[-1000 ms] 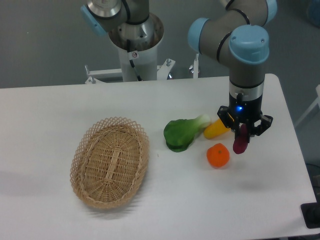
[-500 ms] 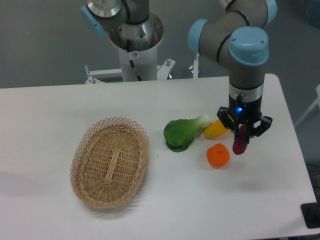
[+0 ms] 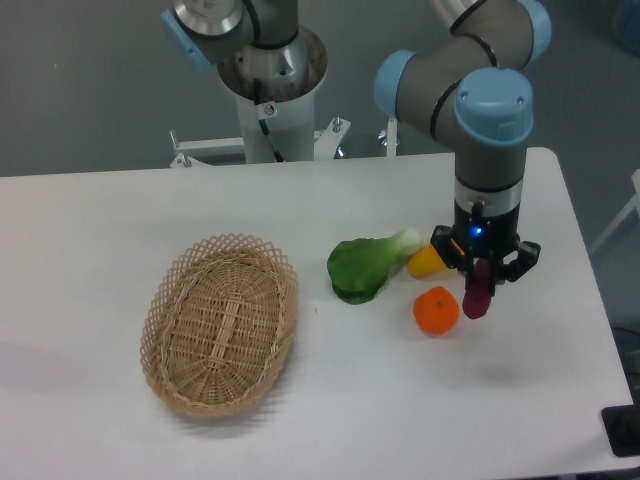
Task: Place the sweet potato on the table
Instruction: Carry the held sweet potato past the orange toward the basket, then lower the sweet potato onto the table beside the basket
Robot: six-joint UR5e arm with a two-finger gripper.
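My gripper (image 3: 481, 268) points straight down over the right part of the white table (image 3: 90, 230). It is shut on the dark purple sweet potato (image 3: 477, 293), which hangs upright from the fingers, its lower end above the tabletop. The sweet potato hangs just to the right of the orange (image 3: 436, 310) and in front of the yellow vegetable (image 3: 425, 262).
A green leafy vegetable (image 3: 365, 266) lies left of the yellow one. An oval wicker basket (image 3: 221, 322) sits at the left of the table. A robot's base (image 3: 272, 80) stands behind the table's far edge. The table's right edge runs close by the gripper.
The gripper with the sweet potato has barely moved.
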